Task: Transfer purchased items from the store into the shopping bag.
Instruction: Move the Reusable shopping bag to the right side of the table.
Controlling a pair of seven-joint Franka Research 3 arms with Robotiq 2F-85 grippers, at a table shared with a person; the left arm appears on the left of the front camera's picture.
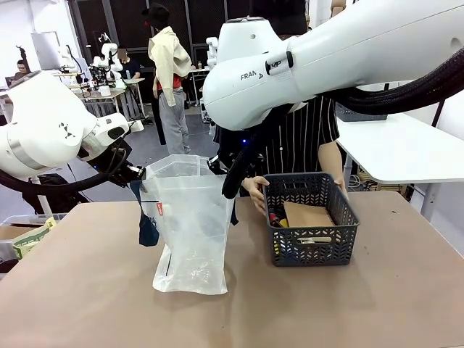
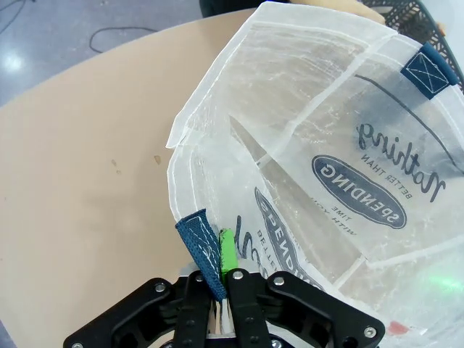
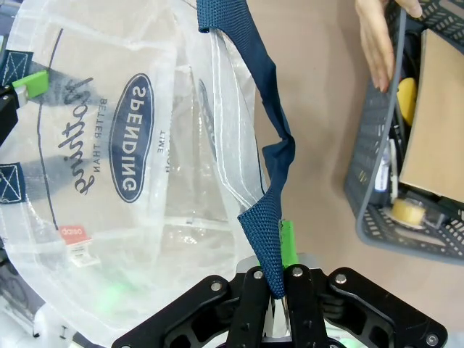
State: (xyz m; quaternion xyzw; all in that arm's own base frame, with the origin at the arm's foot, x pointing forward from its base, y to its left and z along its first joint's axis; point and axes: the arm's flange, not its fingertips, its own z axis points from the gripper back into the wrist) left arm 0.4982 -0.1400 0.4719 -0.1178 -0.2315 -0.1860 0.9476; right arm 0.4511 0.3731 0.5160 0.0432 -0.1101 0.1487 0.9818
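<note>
The left gripper (image 2: pixel 221 279) is pinching the rim of the shopping bag (image 1: pixel 190 217) at a navy strap end, and the right gripper (image 3: pixel 279 279) is clamping the opposite strap handle (image 3: pixel 272 167), together spreading the mouth near the middle of the table (image 1: pixel 87 290). The store (image 1: pixel 312 250) is sitting just beside it toward the far edge, with the purchased items (image 1: pixel 308 215) inside and a person's hands (image 1: pixel 255 192) steadying it. The danger I'm watching: thin plastic slipping from either pinch, the mouth sagging, items missing the bag
</note>
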